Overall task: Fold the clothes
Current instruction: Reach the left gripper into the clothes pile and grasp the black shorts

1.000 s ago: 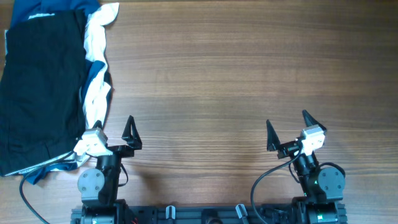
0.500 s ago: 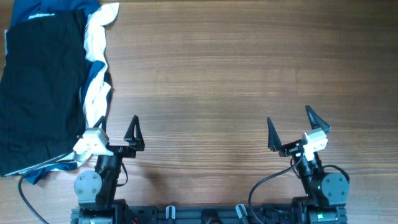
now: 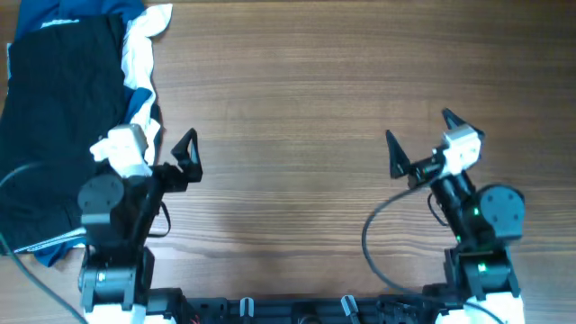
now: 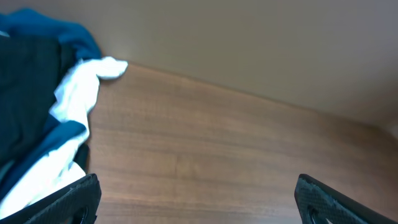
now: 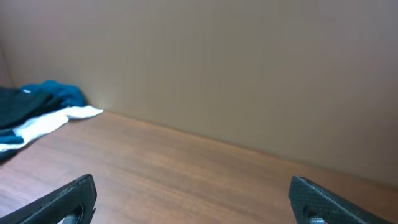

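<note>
The black garment [image 3: 58, 117] lies flat on top of a pile at the table's far left; it also shows at the left edge of the left wrist view [image 4: 18, 81] and far off in the right wrist view [image 5: 18, 102]. My left gripper [image 3: 166, 153] is open and empty just right of the pile, its fingers wide apart in the left wrist view [image 4: 198, 199]. My right gripper [image 3: 418, 139] is open and empty over bare wood at the right, also seen in its wrist view [image 5: 194, 196].
White fabric [image 3: 139, 45] and blue fabric [image 3: 54, 11] stick out from under the black garment along its right and top edges. The wooden table [image 3: 297, 108] spreads between the arms. A plain wall [image 5: 217, 62] stands behind the table.
Both arms have risen and moved forward from the front edge. The left gripper now sits beside the pile's right edge. The garments have not moved.
</note>
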`<move>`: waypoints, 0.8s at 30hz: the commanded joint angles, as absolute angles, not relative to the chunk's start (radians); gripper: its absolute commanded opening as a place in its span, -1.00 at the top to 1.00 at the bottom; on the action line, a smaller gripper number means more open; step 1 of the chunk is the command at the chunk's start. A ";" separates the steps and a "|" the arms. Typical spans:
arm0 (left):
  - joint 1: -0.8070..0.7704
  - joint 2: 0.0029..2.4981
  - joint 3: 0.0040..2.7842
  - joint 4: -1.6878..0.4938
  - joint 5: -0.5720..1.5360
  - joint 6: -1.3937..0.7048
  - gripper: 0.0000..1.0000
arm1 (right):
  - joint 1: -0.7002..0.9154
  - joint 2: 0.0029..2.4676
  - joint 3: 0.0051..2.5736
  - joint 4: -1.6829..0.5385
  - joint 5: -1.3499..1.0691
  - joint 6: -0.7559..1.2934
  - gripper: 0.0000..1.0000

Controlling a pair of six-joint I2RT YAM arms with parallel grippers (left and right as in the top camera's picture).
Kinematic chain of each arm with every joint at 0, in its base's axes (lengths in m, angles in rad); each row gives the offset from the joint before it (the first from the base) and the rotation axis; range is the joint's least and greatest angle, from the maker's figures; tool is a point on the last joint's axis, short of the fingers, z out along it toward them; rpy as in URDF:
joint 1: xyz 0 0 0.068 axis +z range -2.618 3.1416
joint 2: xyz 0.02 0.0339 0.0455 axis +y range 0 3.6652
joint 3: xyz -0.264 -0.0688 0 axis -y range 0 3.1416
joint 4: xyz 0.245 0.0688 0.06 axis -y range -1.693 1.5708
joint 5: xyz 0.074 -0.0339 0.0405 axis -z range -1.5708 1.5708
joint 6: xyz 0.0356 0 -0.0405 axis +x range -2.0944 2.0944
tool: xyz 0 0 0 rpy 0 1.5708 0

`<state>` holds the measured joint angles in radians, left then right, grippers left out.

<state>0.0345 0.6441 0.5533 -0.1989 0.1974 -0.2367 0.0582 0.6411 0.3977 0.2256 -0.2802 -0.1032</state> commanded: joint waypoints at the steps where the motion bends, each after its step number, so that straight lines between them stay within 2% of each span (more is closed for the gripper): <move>1: 0.030 0.695 0.600 -0.200 0.228 -0.213 -1.00 | 0.062 0.702 0.463 0.228 -0.325 -0.105 -0.99; 5: 0.031 0.749 0.669 -0.308 0.227 -0.213 -1.00 | 0.062 0.784 0.552 0.132 -0.406 -0.105 -1.00; 10: 0.077 1.015 1.057 -0.700 0.224 -0.129 -1.00 | 0.062 1.028 0.868 -0.168 -0.500 -0.139 -1.00; 12: 0.088 1.103 1.166 -0.783 0.224 -0.077 -1.00 | 0.062 1.116 0.988 -0.284 -0.522 -0.139 -1.00; 15: 0.093 1.205 1.234 -0.785 0.228 -0.044 -1.00 | 0.062 1.227 1.103 -0.356 -0.526 -0.119 -0.99; 17: 0.120 1.256 1.243 -0.766 0.228 -0.045 -1.00 | 0.062 1.267 1.106 -0.327 -0.525 -0.011 -0.99; 20: 0.228 1.312 1.246 -0.755 0.228 -0.046 -1.00 | 0.062 1.299 1.106 -0.308 -0.530 0.076 -0.99; 24: 0.448 1.371 1.246 -0.739 0.228 -0.065 -1.00 | 0.063 1.318 1.106 -0.305 -0.533 0.080 -0.99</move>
<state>0.2989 1.3396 1.2243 -0.7521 0.2302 -0.0662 0.0582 1.3037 1.0855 -0.3122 -0.5022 0.0296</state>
